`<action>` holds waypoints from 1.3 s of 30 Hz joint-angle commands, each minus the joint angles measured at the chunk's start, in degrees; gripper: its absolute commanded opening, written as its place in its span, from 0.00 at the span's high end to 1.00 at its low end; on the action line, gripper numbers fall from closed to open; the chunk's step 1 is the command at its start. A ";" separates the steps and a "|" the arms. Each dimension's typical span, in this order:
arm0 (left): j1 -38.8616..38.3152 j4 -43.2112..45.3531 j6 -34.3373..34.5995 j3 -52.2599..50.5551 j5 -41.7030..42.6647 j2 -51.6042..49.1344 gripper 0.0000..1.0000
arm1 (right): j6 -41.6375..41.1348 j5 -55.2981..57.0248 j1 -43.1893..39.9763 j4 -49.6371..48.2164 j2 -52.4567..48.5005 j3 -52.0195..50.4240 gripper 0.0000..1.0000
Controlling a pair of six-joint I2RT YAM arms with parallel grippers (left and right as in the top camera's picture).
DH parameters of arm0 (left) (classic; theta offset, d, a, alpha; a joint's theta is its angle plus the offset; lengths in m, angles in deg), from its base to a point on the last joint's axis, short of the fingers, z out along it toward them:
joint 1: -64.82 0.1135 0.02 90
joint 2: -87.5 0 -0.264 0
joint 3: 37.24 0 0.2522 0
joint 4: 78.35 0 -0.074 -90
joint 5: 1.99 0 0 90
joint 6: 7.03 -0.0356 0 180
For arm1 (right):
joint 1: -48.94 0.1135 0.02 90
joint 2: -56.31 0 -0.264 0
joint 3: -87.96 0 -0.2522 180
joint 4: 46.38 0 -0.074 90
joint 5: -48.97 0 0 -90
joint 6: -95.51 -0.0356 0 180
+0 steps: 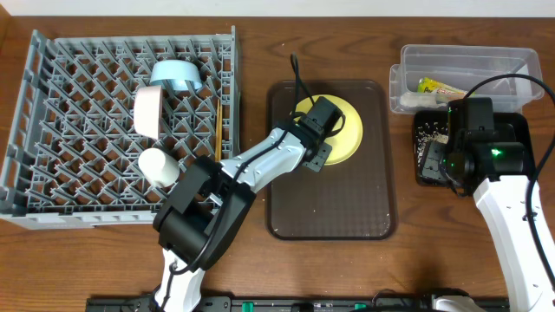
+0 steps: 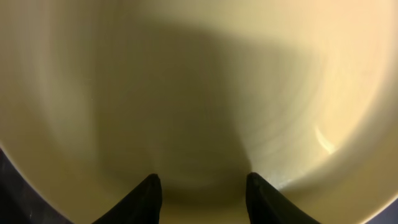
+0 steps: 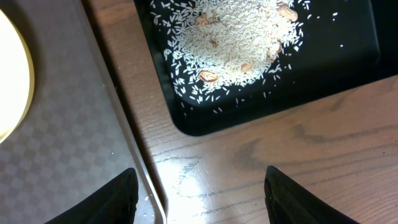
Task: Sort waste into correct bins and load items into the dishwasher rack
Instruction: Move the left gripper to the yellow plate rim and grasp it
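Note:
The round yellow plate lies on the brown serving tray. My left gripper hovers close over the plate, which fills the left wrist view; its jaws are open with nothing between them. The grey dishwasher rack at the left holds the light blue bowl, the pale pink bowl and the white cup. Thin wooden chopsticks lie by its right wall. My right gripper hangs open above bare wood beside the black tray, which holds rice grains and scraps. The snack wrapper lies in the clear tub.
The brown tray's rim runs just left of my right fingers, and the plate's edge shows beyond it. My right arm covers much of the black tray from above. Bare wood lies along the table's front.

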State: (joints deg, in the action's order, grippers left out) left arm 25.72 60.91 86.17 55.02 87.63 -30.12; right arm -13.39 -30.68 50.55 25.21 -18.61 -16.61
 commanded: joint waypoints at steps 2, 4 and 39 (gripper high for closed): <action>0.28 -3.72 1.92 0.22 -0.66 2.60 0.55 | -0.81 1.01 -0.57 -0.20 0.11 0.20 0.37; 0.35 -4.04 2.05 0.22 -0.68 4.50 0.55 | -0.81 1.01 -0.57 -0.22 0.11 0.20 0.36; -8.74 14.32 -2.12 0.00 0.96 -1.68 0.47 | -0.83 -0.33 -0.57 -0.37 0.11 0.20 0.36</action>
State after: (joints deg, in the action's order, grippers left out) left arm 17.31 74.96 86.80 54.98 89.16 -30.32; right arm -13.39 -31.12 50.55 24.97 -18.61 -16.61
